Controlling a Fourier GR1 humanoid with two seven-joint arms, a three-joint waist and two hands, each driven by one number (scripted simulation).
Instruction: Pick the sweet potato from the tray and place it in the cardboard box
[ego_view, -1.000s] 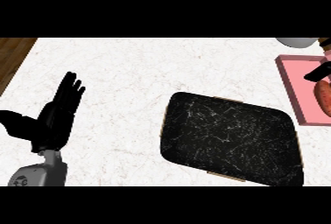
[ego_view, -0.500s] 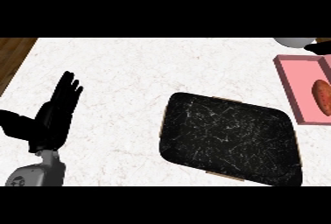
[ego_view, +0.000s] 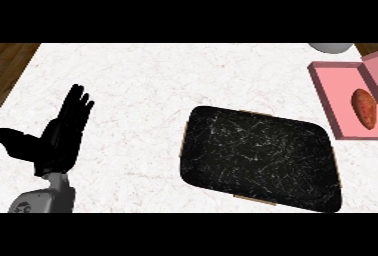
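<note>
Left hand down at the left edge, open, fingers straight up, holding nothing, just resting over the white marble counter. Middle-right: black tray, tilted a bit, nothing on it. Far right: pink cardboard box, cut off by the edge, with the sweet potato lying inside. Right hand nowhere in view.
</note>
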